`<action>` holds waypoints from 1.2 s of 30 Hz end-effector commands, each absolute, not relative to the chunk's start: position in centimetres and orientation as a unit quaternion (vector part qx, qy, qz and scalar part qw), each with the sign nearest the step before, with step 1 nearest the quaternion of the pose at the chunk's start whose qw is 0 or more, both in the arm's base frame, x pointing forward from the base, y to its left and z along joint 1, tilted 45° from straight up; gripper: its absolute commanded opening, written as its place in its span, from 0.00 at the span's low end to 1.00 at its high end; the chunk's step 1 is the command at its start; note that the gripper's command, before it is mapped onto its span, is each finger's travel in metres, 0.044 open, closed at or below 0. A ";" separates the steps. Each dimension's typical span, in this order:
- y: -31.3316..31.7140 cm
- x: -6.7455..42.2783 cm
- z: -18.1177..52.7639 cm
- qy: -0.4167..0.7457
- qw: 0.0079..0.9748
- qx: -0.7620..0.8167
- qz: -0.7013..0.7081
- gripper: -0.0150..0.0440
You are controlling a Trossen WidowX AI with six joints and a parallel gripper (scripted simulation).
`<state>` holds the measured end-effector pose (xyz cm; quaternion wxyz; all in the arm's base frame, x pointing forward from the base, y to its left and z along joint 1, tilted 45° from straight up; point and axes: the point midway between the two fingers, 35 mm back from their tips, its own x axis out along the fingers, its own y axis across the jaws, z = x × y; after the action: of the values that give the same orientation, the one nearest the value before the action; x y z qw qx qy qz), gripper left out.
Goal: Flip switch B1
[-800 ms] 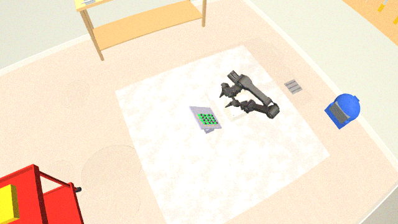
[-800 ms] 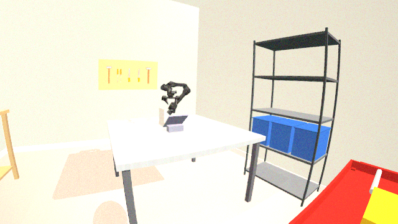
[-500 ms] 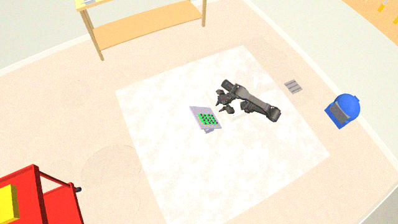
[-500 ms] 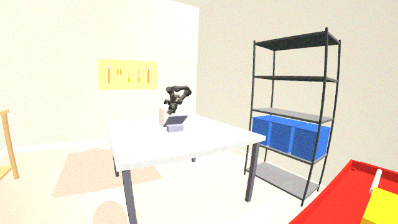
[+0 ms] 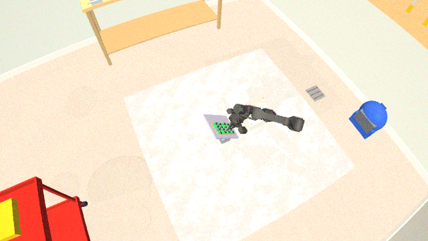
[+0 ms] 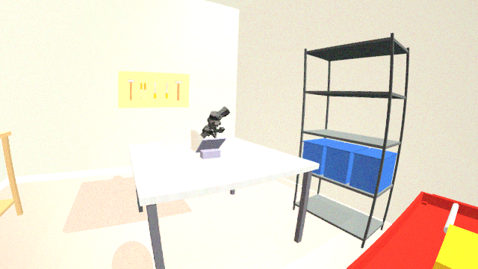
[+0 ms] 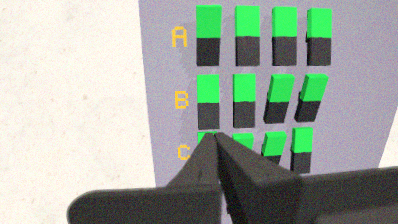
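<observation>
The grey-purple panel (image 5: 211,119) (image 6: 213,144) (image 7: 165,75) stands tilted on a small base on the table. In the wrist view the B1 switch (image 7: 208,102) is the leftmost in row B, beside the printed letter B (image 7: 181,100), with a green far half and a black near half. Which of its ends is raised I cannot tell for sure. My gripper (image 5: 230,128) (image 7: 213,140) is shut and empty. In the wrist view its tips appear just below B1's black end, over the C1 switch, hiding much of it. Contact cannot be told. Row D is hidden behind the fingers.
Neighbouring switches are A1 (image 7: 208,36) beyond B1 and B2 (image 7: 244,101) to its right. The white table (image 6: 168,179) carries the panel. A shelf rack (image 6: 355,95), a red cart (image 6: 399,235) and a blue helmet-like object (image 5: 374,115) stand away from the panel.
</observation>
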<state>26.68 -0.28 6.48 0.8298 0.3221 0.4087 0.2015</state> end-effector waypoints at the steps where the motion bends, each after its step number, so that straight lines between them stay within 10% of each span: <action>1: -0.1 26.8 6.1 0.408 0.830 0.326 0.197 0.25; 36: 1.4 28.2 4.8 0.407 0.830 0.327 0.197 0.25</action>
<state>28.22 1.44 4.85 0.8303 0.3250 0.4063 0.1998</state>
